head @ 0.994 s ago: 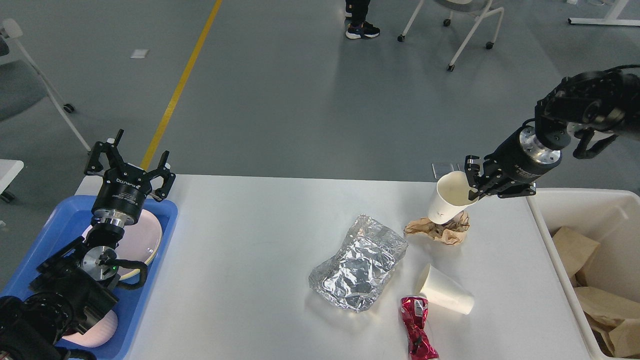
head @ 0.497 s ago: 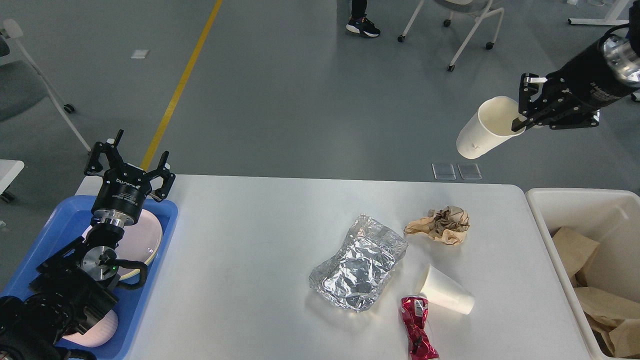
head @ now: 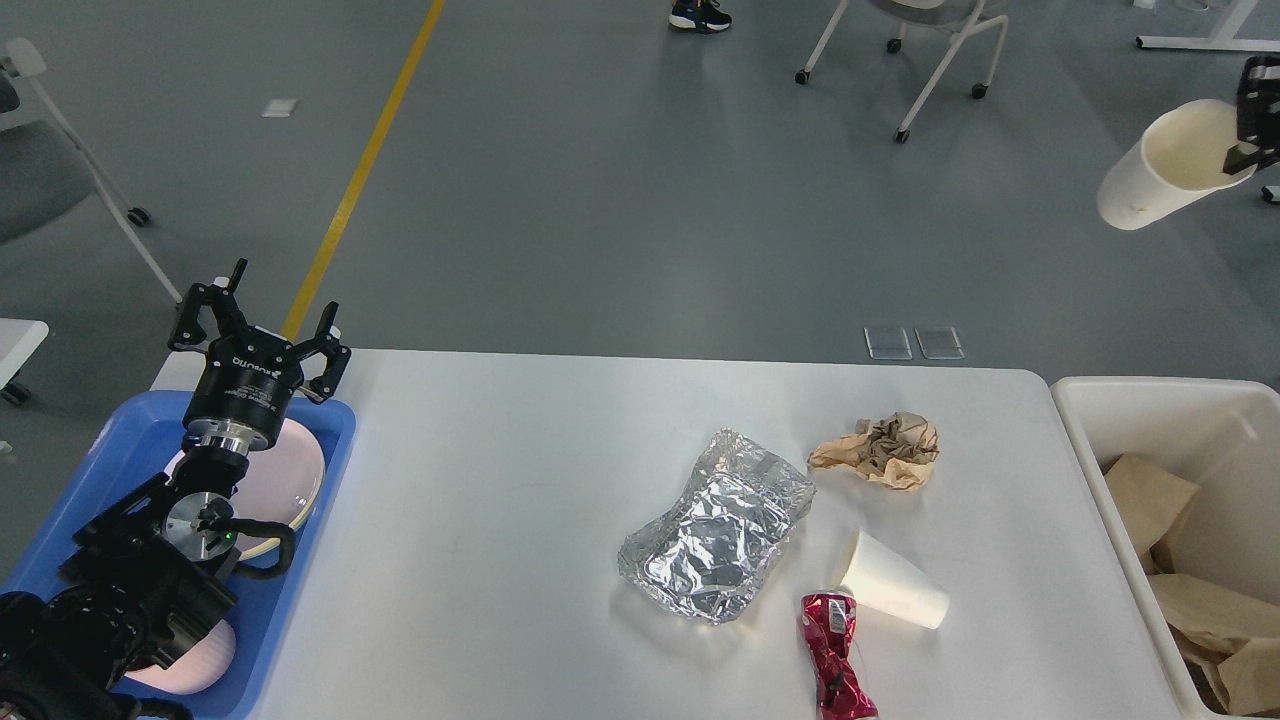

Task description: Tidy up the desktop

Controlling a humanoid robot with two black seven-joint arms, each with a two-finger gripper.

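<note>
Desktop unchanged | right gripper jaws clamped on paper cup, now farther up-right | left gripper jaws apart

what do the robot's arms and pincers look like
Both are black. The left arm is built of chunky black links with silver metal joint rings, looped black cables and a small green light. Its left pincer has a cylindrical base with white lettering. Only a black sliver of the right pincer shows.

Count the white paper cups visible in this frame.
2. One paper cup lies on its side on the desktop, beside the red wrapper. The other cup is held in the air by the right gripper at the upper right. No others show.
</note>
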